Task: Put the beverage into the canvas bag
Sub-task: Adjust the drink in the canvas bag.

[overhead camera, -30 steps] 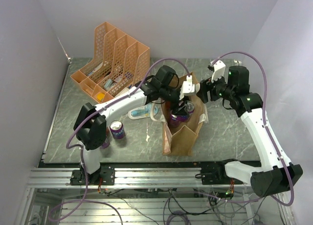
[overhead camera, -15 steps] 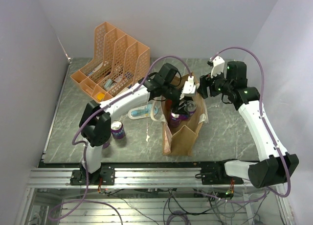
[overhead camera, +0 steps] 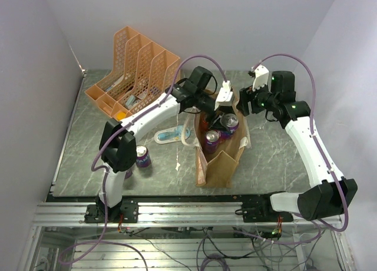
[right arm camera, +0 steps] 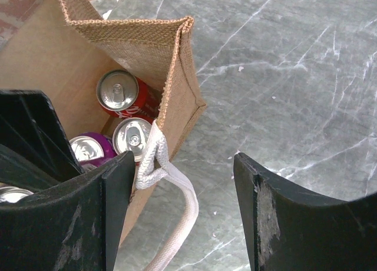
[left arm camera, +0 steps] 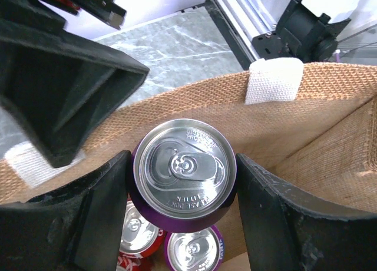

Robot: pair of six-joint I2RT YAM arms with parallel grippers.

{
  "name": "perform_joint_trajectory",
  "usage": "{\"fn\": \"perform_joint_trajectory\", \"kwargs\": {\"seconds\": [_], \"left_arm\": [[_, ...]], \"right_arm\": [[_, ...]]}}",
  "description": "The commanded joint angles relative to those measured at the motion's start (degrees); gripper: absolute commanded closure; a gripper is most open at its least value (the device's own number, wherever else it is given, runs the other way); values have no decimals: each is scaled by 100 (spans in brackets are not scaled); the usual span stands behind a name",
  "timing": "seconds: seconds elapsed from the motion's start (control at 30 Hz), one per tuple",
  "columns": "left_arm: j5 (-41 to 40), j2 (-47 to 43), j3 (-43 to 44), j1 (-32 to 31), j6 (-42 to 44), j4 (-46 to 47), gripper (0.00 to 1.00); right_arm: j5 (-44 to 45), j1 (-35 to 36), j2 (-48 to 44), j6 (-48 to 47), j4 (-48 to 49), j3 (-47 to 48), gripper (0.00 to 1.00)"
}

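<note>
The purple beverage can [left arm camera: 182, 174] stands upright at the mouth of the canvas bag [left arm camera: 330, 85], clamped between the left hand [left arm camera: 182, 191] fingers above other cans [left arm camera: 191, 250] inside, while the right hand [right arm camera: 184, 200] gapes wide, empty, beside the bag's white strap [right arm camera: 156, 159] over the desk [right arm camera: 294, 76].

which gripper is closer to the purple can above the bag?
Left. The left gripper clamps the purple can over the bag; the right gripper stands open at the bag's rim.
</note>
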Motion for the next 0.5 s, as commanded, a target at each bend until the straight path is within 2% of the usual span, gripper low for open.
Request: {"fn": "perform_joint_trajectory", "kwargs": {"seconds": [0.0, 0.1, 0.23, 0.47], "left_arm": [[850, 116, 185, -10, 41, 258, 93], [790, 146, 89, -9, 131, 204, 93], [635, 275, 183, -13, 1184, -947, 93], [516, 752, 550, -8, 2354, -2056, 93]], "right_arm": [[18, -42, -26, 24, 175, 53, 33], [51, -42, -108, 7, 185, -25, 33], [75, -43, -243, 7, 227, -170, 33], [59, -94, -348, 77, 281, -310, 33]]}}
